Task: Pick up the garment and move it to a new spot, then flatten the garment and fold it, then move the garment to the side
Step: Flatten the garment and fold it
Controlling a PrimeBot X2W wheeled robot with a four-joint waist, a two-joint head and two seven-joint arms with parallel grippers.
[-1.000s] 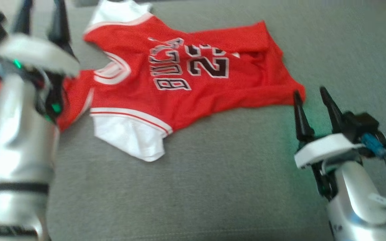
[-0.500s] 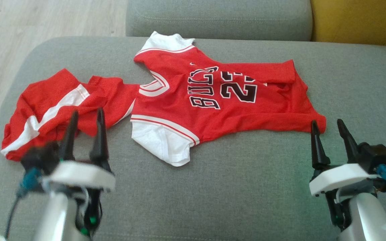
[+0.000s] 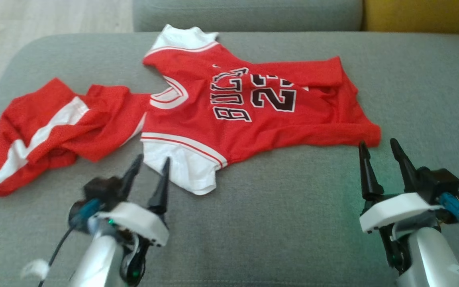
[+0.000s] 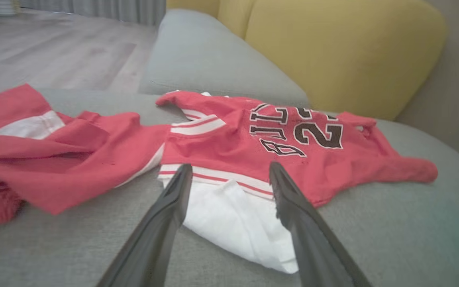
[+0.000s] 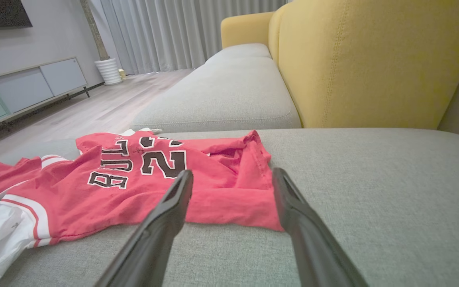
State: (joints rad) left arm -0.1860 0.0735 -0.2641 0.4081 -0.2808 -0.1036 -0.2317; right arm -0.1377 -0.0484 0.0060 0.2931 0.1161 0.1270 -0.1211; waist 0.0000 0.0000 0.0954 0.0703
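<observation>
Grey sofa seat (image 3: pixel 277 223) underlies it all. On it the left gripper (image 3: pixel 153 158) hovers with fingers spread and empty, tips just beside the white sleeve (image 3: pixel 181 171). The right gripper (image 3: pixel 377 142) is likewise spread, holding nothing, and sits near the hem corner. Between them the red jersey (image 3: pixel 261 119) lies mostly flat, with the red shorts (image 3: pixel 54 127) crumpled against its neck end and a yellow backrest (image 5: pixel 373 59) beyond.

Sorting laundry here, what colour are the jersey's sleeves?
The sleeves are white, best seen in the left wrist view.
</observation>
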